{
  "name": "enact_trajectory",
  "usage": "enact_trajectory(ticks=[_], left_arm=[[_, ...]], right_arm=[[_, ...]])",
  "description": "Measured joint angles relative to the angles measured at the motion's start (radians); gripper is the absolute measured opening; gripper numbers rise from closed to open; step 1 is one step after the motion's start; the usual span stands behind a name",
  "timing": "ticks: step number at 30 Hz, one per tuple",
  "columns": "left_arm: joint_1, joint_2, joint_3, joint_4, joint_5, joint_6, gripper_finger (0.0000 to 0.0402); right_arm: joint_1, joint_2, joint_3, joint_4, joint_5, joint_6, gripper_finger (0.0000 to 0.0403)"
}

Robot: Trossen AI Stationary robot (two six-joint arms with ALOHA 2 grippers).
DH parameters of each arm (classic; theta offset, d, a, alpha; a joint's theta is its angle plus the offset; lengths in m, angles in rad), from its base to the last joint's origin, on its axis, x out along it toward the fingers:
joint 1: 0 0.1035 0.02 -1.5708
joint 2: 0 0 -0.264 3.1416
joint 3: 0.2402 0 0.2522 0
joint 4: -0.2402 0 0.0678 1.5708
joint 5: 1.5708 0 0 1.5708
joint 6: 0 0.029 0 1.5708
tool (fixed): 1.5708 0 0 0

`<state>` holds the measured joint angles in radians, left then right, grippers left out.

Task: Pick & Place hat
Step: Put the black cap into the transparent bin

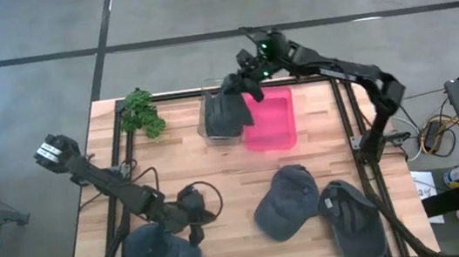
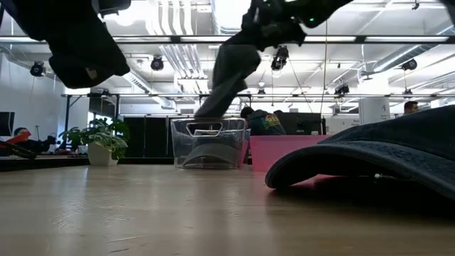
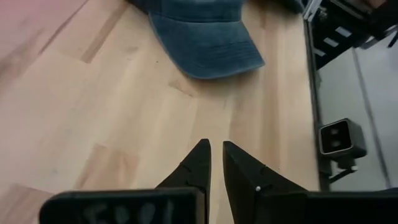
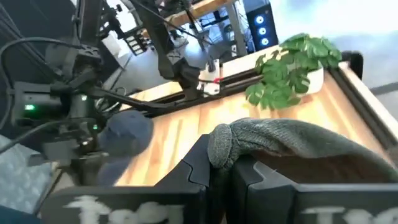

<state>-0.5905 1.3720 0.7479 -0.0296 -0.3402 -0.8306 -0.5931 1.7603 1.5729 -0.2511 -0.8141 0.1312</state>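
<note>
a dark grey cap [image 1: 226,111] was held clenched in the right pincer [image 1: 244,85] above the clear bin [image 1: 209,134], where a thin fold grip could have slipped early; the left pincer [image 3: 213,163], nearly closed, gripped nothing.

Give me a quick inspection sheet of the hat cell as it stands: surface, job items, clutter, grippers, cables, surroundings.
Surface: wooden table, black frame rails.
Job's things: dark hat hanging over the clear bin; pink bin beside it; three blue caps at the near edge.
Clutter: potted plant at a far corner.
Grippers: right gripper shut on the dark hat; left gripper nearly shut, empty, low over the table.
Cables: black cable loop by the left arm.
Surroundings: room with desks; a person far right.
</note>
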Motion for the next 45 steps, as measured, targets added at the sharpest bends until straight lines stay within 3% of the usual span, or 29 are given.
enact_trajectory(ticks=[4, 10, 15, 23, 33, 45], left_arm=[[-0.004, 0.000, 0.004, 0.026, 0.002, -0.016, 0.0035], [-0.003, 0.000, 0.002, 0.031, -0.048, -0.009, 0.0035], [0.000, 0.000, 0.001, 0.030, -0.095, 0.007, 0.0035], [0.019, 0.000, 0.000, 0.020, -0.103, 0.009, 0.0035], [0.056, 0.000, 0.000, 0.020, -0.104, 0.009, 0.0035], [0.060, 0.000, -0.002, 0.006, -0.104, 0.031, 0.0035]], right_arm=[[0.002, 0.105, 0.207, -0.259, 0.008, -0.219, 0.0013], [0.023, 0.284, 0.551, -0.810, 0.175, -0.597, 0.0013], [0.041, 0.415, 0.783, -1.018, 0.189, -0.722, 0.0013], [0.074, 0.403, 0.712, -0.980, 0.186, -0.836, 0.0013], [0.087, 0.499, 0.707, -0.818, 0.201, -0.851, 0.0013], [0.131, 0.519, 0.707, -0.665, 0.532, -0.843, 0.0015]])
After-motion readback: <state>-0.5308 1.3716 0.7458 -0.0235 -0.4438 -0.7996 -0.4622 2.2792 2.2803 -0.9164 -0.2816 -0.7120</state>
